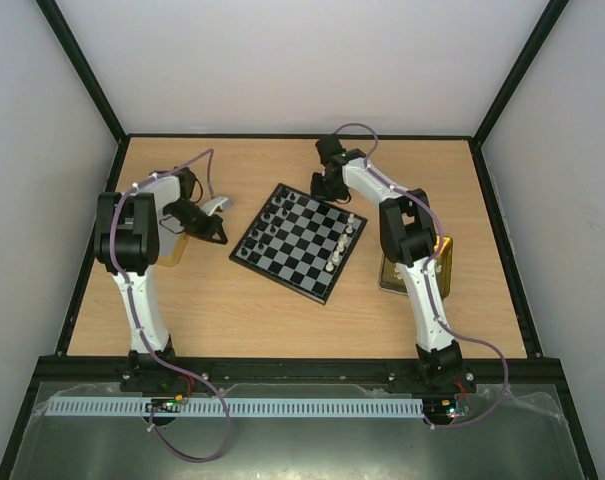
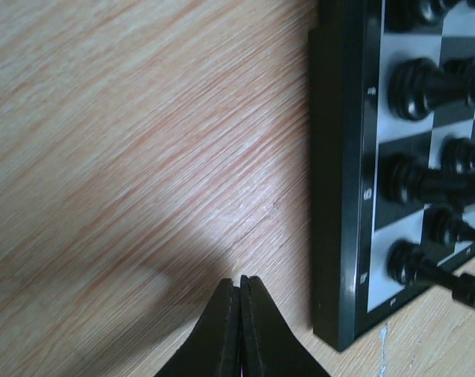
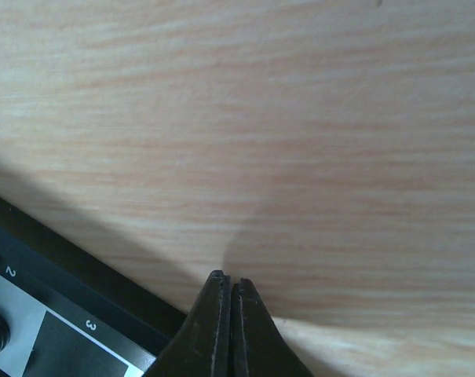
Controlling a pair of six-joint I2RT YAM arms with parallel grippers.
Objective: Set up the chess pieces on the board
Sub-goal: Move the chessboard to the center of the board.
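The board (image 1: pixel 300 248), black and silver checks with a black rim, lies at a slant at the table's middle. Black chess pieces (image 1: pixel 273 215) stand along its upper-left side and white chess pieces (image 1: pixel 343 240) along its right side. My left gripper (image 1: pixel 220 237) is shut and empty, low over the wood just left of the board. In the left wrist view the gripper (image 2: pixel 241 280) points beside the board's rim (image 2: pixel 335 196), with black pieces (image 2: pixel 414 86) behind it. My right gripper (image 1: pixel 320 190) is shut and empty by the middle of the board's upper-right side. In the right wrist view the gripper (image 3: pixel 229 279) is over bare wood.
A silver tray (image 1: pixel 214 206) and a gold tray (image 1: pixel 177 250) lie under the left arm. Another gold tray (image 1: pixel 443 250) lies beside the right arm. The board's numbered edge (image 3: pixel 56 314) shows at the lower left of the right wrist view. Black frame rails bound the table.
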